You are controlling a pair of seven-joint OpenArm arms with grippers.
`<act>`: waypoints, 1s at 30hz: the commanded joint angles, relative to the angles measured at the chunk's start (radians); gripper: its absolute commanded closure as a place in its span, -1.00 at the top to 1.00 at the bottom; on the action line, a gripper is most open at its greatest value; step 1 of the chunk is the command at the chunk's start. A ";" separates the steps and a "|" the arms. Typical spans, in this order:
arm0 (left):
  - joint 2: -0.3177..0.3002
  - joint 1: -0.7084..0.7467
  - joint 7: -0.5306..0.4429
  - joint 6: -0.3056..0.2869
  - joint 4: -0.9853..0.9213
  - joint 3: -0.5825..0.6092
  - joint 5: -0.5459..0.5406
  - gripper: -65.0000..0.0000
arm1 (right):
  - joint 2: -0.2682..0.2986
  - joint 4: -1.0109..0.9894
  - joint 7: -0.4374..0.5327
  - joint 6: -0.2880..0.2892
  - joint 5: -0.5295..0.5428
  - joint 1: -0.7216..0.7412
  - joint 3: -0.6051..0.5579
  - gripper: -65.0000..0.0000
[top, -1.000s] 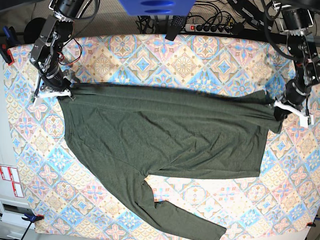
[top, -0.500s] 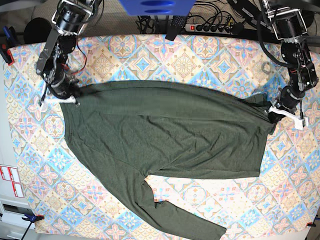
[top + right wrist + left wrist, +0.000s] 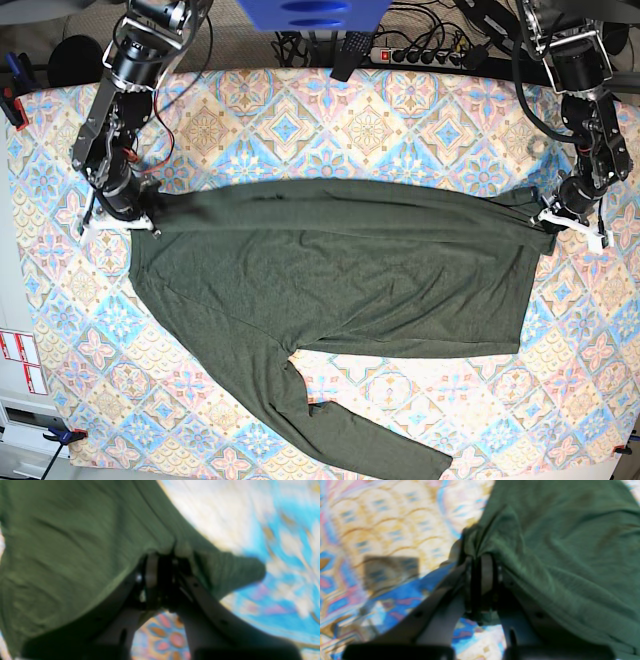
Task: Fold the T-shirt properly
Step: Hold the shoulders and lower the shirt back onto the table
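Your T-shirt (image 3: pixel 330 270) lies spread across the middle of the counter (image 3: pixel 400 110), a dark olive-green knit with no print. Its upper edge runs nearly straight from one arm to the other, drawn into long creases. One long sleeve trails off the lower edge of the body toward the near side of the counter and ends close to the front edge. The body lies mostly flat, with shallow wrinkles fanning from the two held corners.

Your left tool (image 3: pixel 482 577), on the right of the base view, is clenched on a bunched corner of the T-shirt; its wrist view shows the fabric gathered into a knot between the fingers and draping away over the right-hand finger. Your right tool (image 3: pixel 162 575), on the left of the base view, has cloth bunched at its fingertips as well, with a fold of fabric sticking out to one side. That picture is blurred, but you can tell that its fingers are pinching the cloth.

The counter wears a patterned cloth of blue, peach and yellow tiles. At the left edge of the base view you can see a power strip (image 3: pixel 425 55) with cables (image 3: pixel 300 45).
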 commanded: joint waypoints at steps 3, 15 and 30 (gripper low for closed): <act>-0.021 -0.027 -0.021 -0.001 0.016 0.056 0.029 -1.00 | 0.014 0.020 0.011 0.004 0.004 0.004 0.002 -0.74; -0.030 -0.024 -0.019 -0.001 0.020 0.091 0.025 -0.12 | 0.014 0.060 0.003 0.004 0.004 -0.038 0.001 -0.38; -0.056 0.119 -0.019 0.004 0.263 0.085 0.021 -0.12 | 0.014 0.273 0.003 0.004 0.009 -0.124 -0.079 -0.30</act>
